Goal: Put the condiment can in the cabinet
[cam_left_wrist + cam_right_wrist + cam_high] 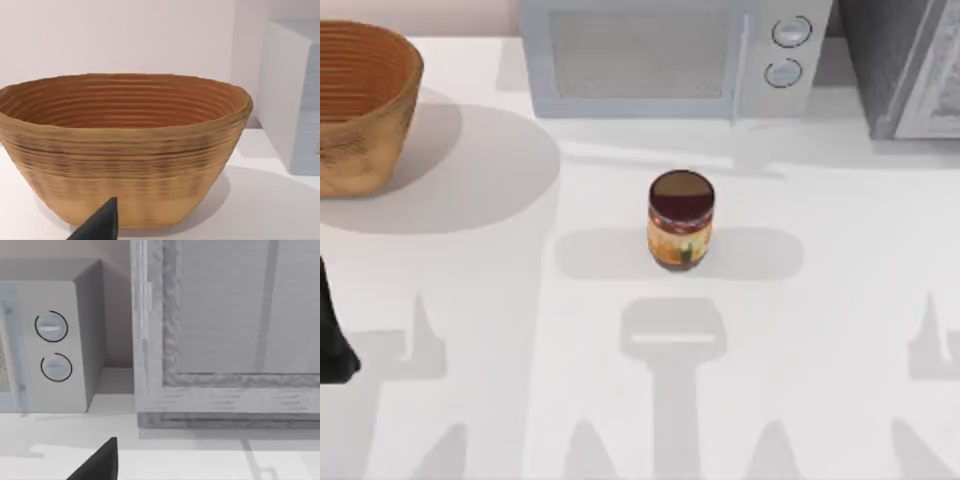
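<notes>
Standing upright mid-table, condiment can [680, 220], well apart from left gripper [335, 345] at left edge; finger state indiscernible.

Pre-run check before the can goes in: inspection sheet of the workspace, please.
Surface: white table, shadows on it.
Job's things: condiment can upright mid-table, lid on, untouched; cabinet at far right, its pale framed door looks closed.
Clutter: woven basket far left; microwave at the back, door shut.
End effectors: left end effector faces the basket; right end effector faces the cabinet.
Cables: nothing seen.
Surroundings: plain pale wall.
</notes>
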Controlling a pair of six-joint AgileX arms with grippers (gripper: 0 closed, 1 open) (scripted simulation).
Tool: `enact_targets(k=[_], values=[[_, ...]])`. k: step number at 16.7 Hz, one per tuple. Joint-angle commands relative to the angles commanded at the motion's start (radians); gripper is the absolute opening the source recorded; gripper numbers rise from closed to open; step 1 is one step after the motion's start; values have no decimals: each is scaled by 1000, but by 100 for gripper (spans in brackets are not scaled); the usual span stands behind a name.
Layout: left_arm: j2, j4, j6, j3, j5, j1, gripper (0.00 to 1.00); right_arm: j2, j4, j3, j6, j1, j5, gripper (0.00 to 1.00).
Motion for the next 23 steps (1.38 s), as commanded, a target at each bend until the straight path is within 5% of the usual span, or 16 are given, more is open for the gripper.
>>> enact_targets(k=[5,10,23], values=[[0,0,0,0,0,0,100,45,25,30,-5,4,-28,100],[0,0,0,0,0,0,100,286,131,165,-35,23,-165,100],[0,0,0,0,0,0,100,1495,556,732,-209,114,-810,100]])
